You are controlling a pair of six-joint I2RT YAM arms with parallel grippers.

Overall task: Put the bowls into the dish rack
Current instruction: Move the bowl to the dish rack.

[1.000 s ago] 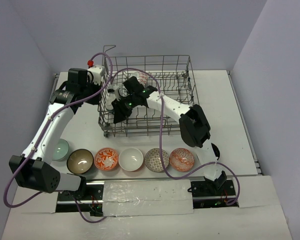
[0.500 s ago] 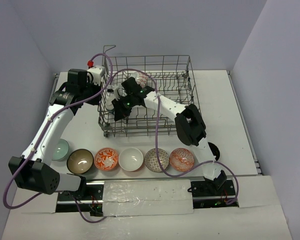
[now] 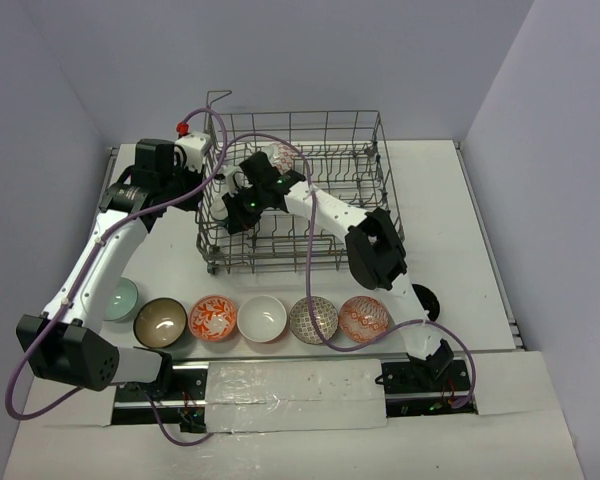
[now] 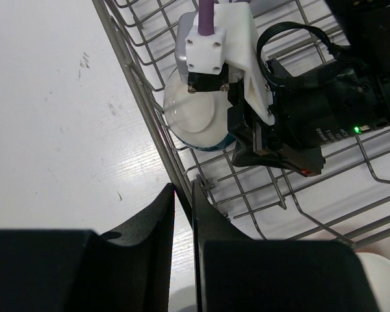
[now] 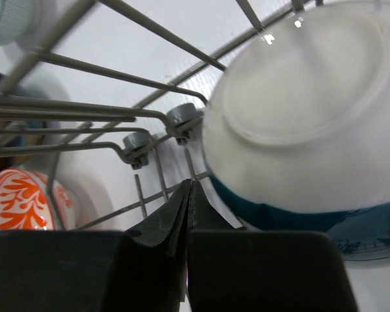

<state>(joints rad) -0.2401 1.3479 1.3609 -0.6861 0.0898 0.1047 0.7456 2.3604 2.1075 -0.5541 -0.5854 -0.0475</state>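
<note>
A large grey wire dish rack (image 3: 330,120) holds a teal ceramic bowl (image 4: 192,114) with a white underside, tipped on its side at the rack's nine o'clock edge. The right gripper (image 5: 188,192), jaws pressed together on nothing, sits at that bowl's four o'clock. The left gripper (image 4: 183,192) pinches the rack's rim wire in a narrow grip. Six round bowls (image 3: 262,318) line the white table (image 3: 460,220) at the rack's six o'clock.

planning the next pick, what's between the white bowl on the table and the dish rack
Just bare table: in the top view nothing lies between the white bowl and the dish rack's near wall.
</note>
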